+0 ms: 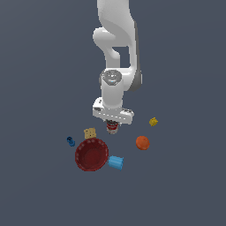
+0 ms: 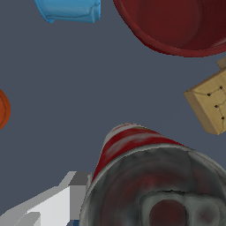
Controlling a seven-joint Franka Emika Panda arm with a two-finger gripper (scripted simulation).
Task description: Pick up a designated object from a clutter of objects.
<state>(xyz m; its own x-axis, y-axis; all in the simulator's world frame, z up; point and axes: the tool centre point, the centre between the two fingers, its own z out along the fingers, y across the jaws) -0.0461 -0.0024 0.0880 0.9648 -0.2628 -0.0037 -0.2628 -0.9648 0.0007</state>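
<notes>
Hovering directly over the small red-and-white tin can with grey metal top, gripper straddles it — closure on it cannot be told. Can sits between tan block and orange ball; lift remains, by my judgement.

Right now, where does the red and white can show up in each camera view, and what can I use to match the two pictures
Exterior view: the red and white can sits directly under the gripper, mostly hidden by it, between the tan block and the orange ball.
Wrist view: the can fills the lower part of the picture, its grey metal top facing the camera.
Shared landmark: the red bowl, beside the tan block in both views.
</notes>
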